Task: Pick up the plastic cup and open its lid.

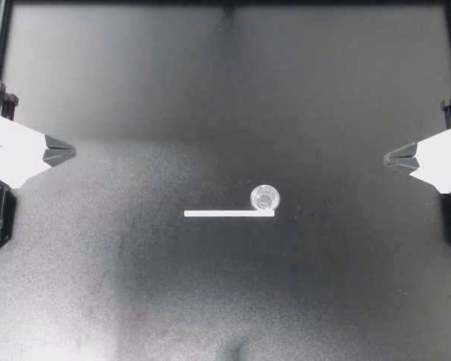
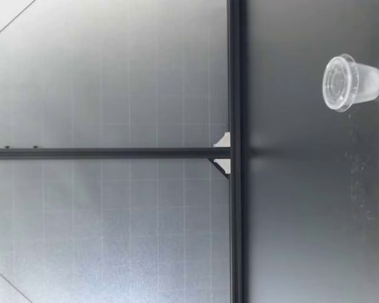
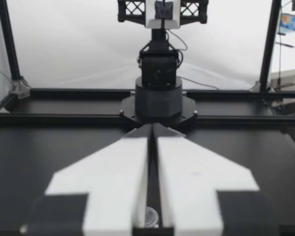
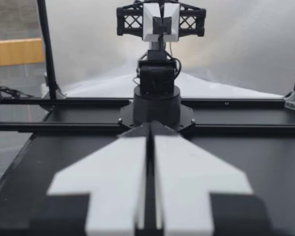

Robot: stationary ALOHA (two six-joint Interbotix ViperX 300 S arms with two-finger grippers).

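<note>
My left hand (image 1: pixel 66 153) sat at the table's (image 1: pixel 135 286) left edge and my right hand (image 1: pixel 391 159) at its right edge, both pressed together. The plastic cup (image 1: pixel 265 198) stood mid-table, its lid (image 2: pixel 333 82) apparently on, just beside a white strip's (image 1: pixel 229 213) end.

From above, my left gripper (image 1: pixel 66 153) and my right gripper (image 1: pixel 393 158) show only their front parts; both arms run out past the view's sides. In the left wrist view the fingers (image 3: pixel 113 182), pressed close together, cover nearly all of the plastic cup (image 3: pixel 151 216), leaving a faint, blurred sliver in the narrow gap. From above, the lid (image 1: pixel 265 198) is too small to tell whether it is pressed on fully.
</note>
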